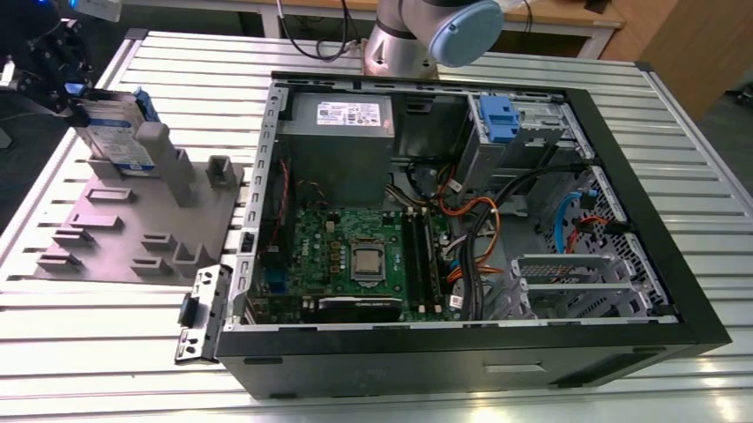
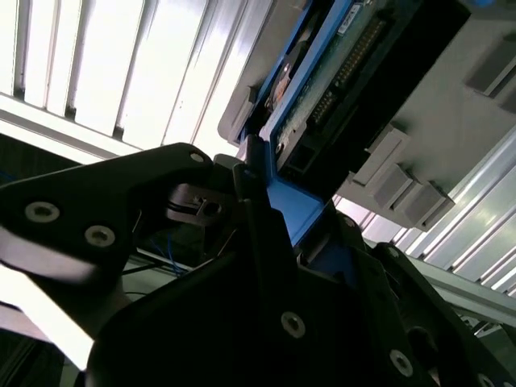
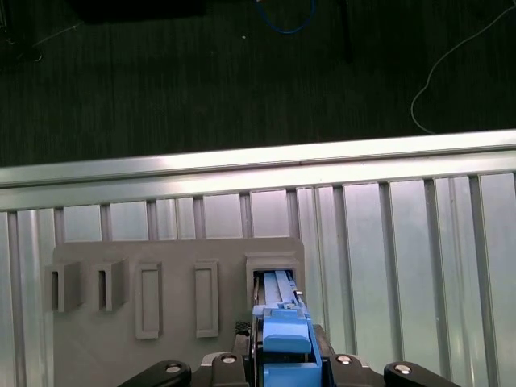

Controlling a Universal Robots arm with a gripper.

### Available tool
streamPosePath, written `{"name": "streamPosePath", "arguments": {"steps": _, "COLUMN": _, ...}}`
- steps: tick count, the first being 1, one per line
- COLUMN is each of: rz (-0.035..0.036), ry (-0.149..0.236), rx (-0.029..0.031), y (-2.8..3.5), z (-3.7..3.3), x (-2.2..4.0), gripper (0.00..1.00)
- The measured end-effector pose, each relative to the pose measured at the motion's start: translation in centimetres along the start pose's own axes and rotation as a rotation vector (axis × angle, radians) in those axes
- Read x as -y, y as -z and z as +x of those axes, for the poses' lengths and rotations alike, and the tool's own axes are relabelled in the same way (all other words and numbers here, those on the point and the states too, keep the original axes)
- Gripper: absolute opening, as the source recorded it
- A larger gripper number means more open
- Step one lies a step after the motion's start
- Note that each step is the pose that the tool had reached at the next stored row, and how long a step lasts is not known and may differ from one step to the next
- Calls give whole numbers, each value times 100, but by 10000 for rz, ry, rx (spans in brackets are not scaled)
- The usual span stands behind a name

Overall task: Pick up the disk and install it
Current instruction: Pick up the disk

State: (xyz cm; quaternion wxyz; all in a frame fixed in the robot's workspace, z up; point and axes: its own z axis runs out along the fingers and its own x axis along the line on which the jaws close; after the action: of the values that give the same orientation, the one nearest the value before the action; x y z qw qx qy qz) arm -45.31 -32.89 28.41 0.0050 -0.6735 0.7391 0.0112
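Gripper: the gripper (image 2: 294,205) looks closed on the blue tab (image 3: 286,339) of the disk (image 1: 115,132), with a black finger (image 2: 254,193) pressed on each side of the tab; it holds nothing else
Where the disk is: it stands up on its edge in a slot of the grey holder (image 1: 130,225), at the exterior view's left, well apart from the case (image 1: 471,344)
Out of the slot: not yet (in the first wrist view its lower part sits down inside the slot)
Holder: a flat grey plate with small blocks and slots, lying on the ribbed metal table (image 1: 353,397) just beside the case
Case: open, lying on its side, full of boards and wires; the disk is not in it, so the install step is not done
Weight: I think the disk is a bit heavy for its size, and hard all through, so it will not bend
Slip: its metal faces look smooth and could slide in a grip
Care: the green board (image 2: 347,68) on one face looks easy to hurt, so bumps and drops are bad for it
Best hold: the tab, or the blue rails (image 1: 145,104) on its sides, since plastic grips better than bare metal
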Motion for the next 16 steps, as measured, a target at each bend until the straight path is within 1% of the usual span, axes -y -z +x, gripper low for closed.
{"name": "streamPosePath", "arguments": {"steps": 5, "rz": 0, "ry": 16, "rx": 0, "y": -1, "z": 0, "x": 0, "gripper": 37}}
{"name": "streamPosePath", "arguments": {"steps": 6, "rz": -1, "ry": 99, "rx": 0, "y": -1, "z": 0, "x": 0, "gripper": 37}}
{"name": "streamPosePath", "arguments": {"steps": 9, "rz": -10, "ry": 504, "rx": -5, "y": -1, "z": 1, "x": 0, "gripper": 37}}
{"name": "streamPosePath", "arguments": {"steps": 11, "rz": -13, "ry": 626, "rx": -6, "y": -1, "z": 1, "x": 0, "gripper": 37}}
{"name": "streamPosePath", "arguments": {"steps": 16, "rz": -14, "ry": 643, "rx": -6, "y": -1, "z": 1, "x": 0, "gripper": 37}}
